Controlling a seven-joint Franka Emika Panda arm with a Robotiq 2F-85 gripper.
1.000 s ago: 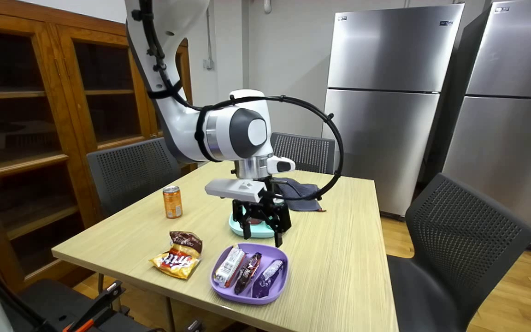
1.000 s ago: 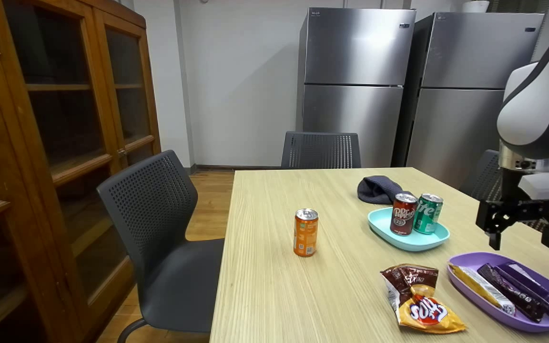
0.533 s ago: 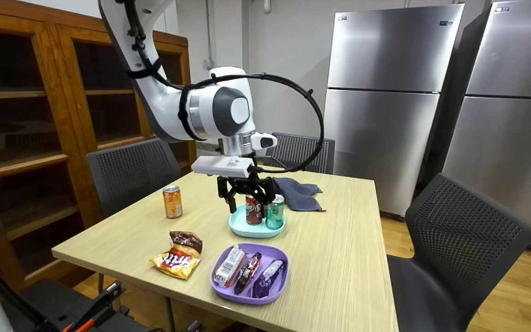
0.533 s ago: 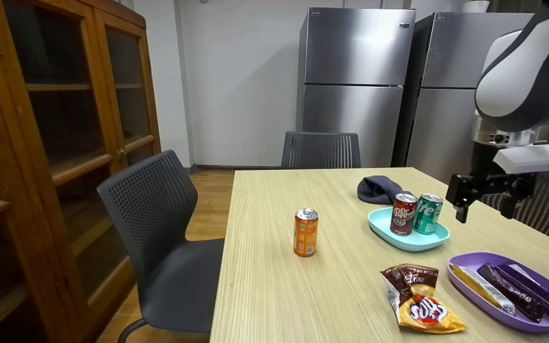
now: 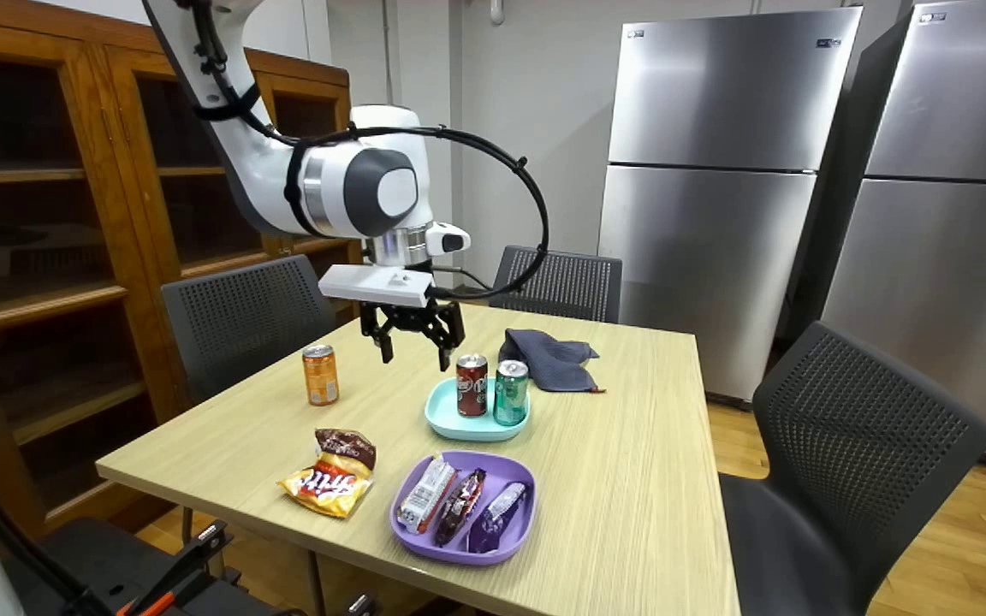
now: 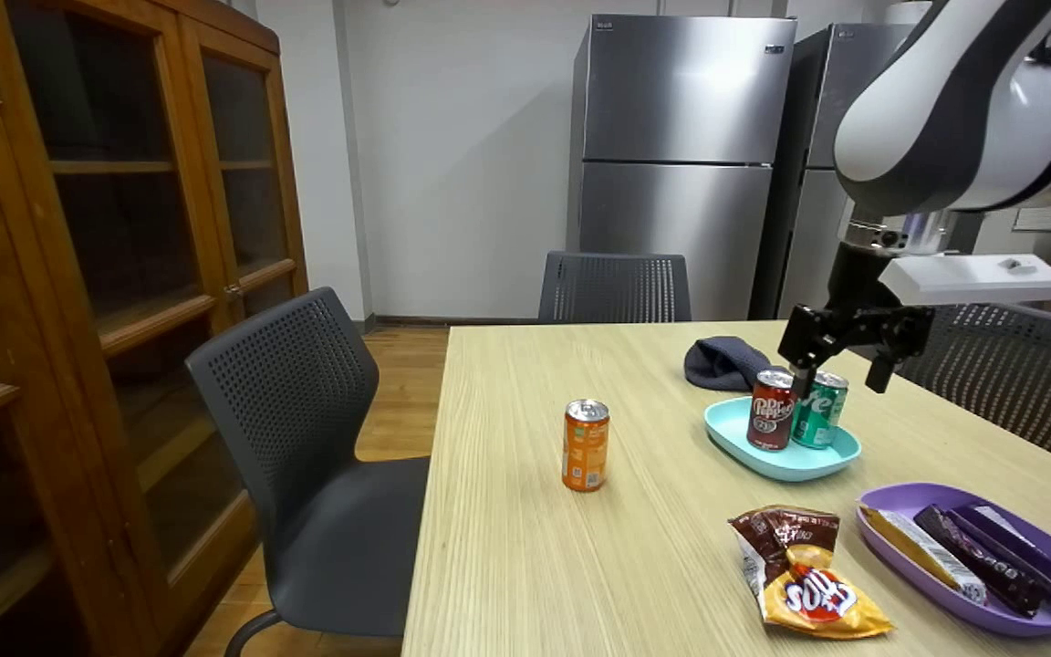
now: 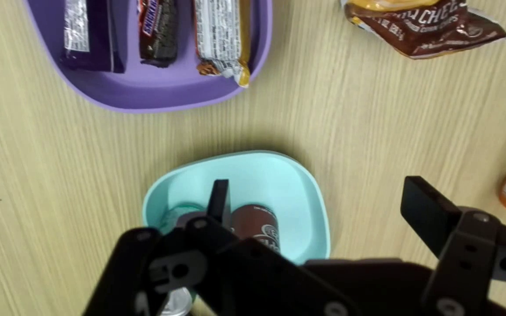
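Across the counter [image 5: 630, 445], on the teal tray [image 7: 297, 193], a red can [image 5: 472, 387] and a green can [image 5: 510, 393] could topple from one careless dip: the fingers [image 7: 428, 215], spread and empty, hang that near. Each blocks one side of the other; an orange can [image 5: 320, 376] stands apart, snack bars [image 5: 460, 508] farther off.

In an exterior view, between 3 and 4 o'clock: "Dr Pepper" and "23" on dark red can [image 6: 770, 416]. Toward 3 o'clock from it: green can [image 6: 820, 416], partly covered, lettering ends in "e". Yellow-and-brown bag [image 5: 334, 479]: "Frit" at 7 o'clock in an exterior view; "CHEE", smaller "CORN CHIPS", at 2 o'clock in wrist view. Brown wrapper [image 7: 158, 34], wrist view, 11 o'clock: "SNICKERS". Refrigerator badge [image 6: 774, 48]: illegible.
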